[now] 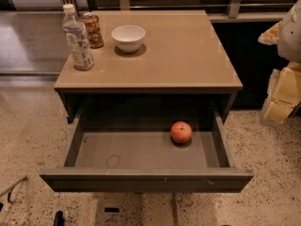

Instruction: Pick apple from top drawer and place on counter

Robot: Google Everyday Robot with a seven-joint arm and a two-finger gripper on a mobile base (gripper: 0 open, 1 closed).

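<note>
The apple (pixel 181 132), small, round and red-orange, lies on the floor of the open top drawer (pixel 141 157), towards its right back part. A faint ring mark (pixel 113 161) shows on the drawer floor at the front left. The counter (pixel 178 55) is a glossy tan top above the drawer. My gripper (pixel 281 100) hangs at the right edge of the view, to the right of the cabinet, apart from the apple and higher than the drawer. It holds nothing that I can see.
On the counter's left side stand a plastic water bottle (pixel 77 39), a patterned can (pixel 93 30) and a white bowl (pixel 128 37). Speckled terrazzo floor (pixel 28 131) surrounds the cabinet. The drawer front panel (pixel 146 178) juts towards me.
</note>
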